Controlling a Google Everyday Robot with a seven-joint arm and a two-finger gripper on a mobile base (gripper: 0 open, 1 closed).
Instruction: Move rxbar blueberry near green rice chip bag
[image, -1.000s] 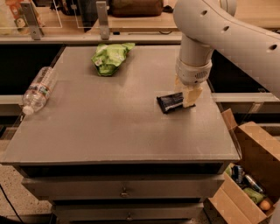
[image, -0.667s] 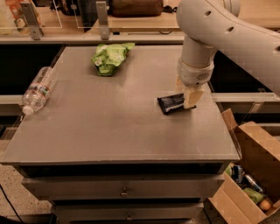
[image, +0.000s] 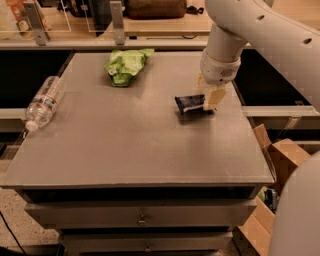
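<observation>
**Camera view: claw has the blue bar by the right edge**

We're looking down over the grey table (image: 140, 145), and the action is all on its right side. The white arm (image: 260, 35) sweeps in from the far right corner and drops straight down, and its claw (image: 209, 101) sits low over the table just inside the right edge, about halfway between the far and near edges. The claw is clamped on the right end of the rxbar blueberry (image: 189, 103). One pale finger (image: 214, 97) is pressed against the dark wrapper, and the rest of the bar sticks out to the left towards the middle of the table. A dark shadow lies just under the bar, though I can't tell whether it is clear of the surface or resting on it.

Over at the far edge, left of centre, the green rice chip bag (image: 126, 65) lies crumpled. It is well apart from the bar, with open tabletop between them.

Along the left edge a clear water bottle (image: 44, 102) lies on its side, cap pointing to the near edge.

Beyond the near right corner, an open cardboard box (image: 272, 150) sits on the floor. Drawers (image: 142, 220) run below the near edge.
</observation>
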